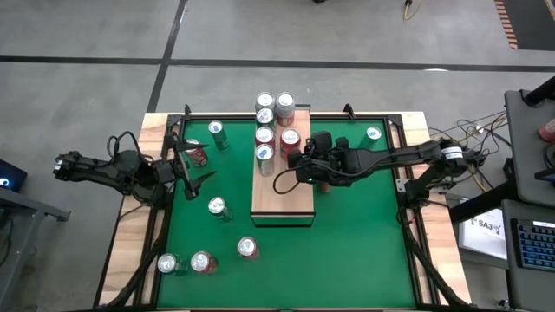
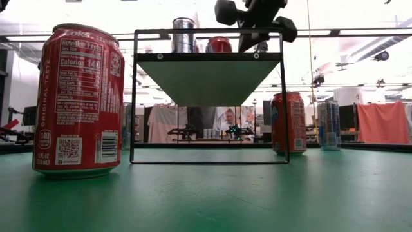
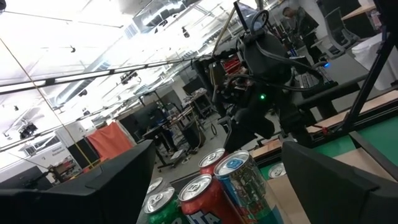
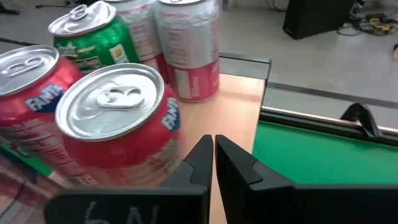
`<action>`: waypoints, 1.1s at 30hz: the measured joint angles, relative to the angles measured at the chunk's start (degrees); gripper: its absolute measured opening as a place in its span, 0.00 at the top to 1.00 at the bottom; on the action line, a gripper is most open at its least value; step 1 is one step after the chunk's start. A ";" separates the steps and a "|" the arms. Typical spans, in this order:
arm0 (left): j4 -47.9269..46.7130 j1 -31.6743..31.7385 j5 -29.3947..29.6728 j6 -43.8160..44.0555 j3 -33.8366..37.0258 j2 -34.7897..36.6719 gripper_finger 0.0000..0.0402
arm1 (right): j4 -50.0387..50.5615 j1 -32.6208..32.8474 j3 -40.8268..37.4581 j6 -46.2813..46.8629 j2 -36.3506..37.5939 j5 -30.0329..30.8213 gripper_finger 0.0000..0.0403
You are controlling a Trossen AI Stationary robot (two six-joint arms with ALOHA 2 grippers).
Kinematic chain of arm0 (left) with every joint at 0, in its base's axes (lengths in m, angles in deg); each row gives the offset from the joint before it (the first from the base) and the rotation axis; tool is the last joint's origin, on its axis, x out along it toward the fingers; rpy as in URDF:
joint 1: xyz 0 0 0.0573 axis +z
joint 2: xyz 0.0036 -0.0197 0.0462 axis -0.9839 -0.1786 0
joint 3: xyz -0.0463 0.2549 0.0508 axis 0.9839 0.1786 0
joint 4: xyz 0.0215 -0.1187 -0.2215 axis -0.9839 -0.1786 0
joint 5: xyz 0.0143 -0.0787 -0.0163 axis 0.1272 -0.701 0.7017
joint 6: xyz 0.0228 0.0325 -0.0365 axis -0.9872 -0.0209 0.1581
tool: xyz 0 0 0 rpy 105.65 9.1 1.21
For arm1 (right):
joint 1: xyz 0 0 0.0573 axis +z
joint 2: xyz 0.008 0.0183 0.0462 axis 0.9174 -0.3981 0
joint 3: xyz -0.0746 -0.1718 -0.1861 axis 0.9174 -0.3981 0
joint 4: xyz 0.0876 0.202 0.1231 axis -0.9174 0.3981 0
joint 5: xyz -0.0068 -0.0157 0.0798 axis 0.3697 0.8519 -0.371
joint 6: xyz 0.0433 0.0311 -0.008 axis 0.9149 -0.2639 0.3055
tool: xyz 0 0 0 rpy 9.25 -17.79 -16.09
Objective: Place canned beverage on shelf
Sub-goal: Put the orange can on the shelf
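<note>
Shelf (image 1: 282, 195) (image 1: 284, 180) is partly hidden by right gripper, fingers pressed together; six cans (image 1: 264, 136) are counted there; left gripper (image 1: 198, 164) is spread

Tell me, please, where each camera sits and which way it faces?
High view: overhead, straight down; shows both arms and the shelf.
Low view: table height, level under the shelf; an arm above.
Left wrist view: behind its open fingers, facing cans.
Right wrist view: behind its shut fingers, over the shelf beside a red can.
Shared: the shelf.
</note>
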 joint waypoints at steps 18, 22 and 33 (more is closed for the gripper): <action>0.10 0.00 0.00 -0.10 0.02 0.03 0.17 | -7.02 -1.03 0.00 -4.31 -1.49 -0.06 0.98; 0.15 0.01 0.00 -0.10 0.02 0.03 0.17 | -8.84 -1.11 0.00 -5.90 -1.49 0.09 0.98; 0.32 -0.01 0.00 -0.10 0.02 0.03 0.17 | -10.35 -1.27 -0.02 -8.02 -1.49 0.12 0.98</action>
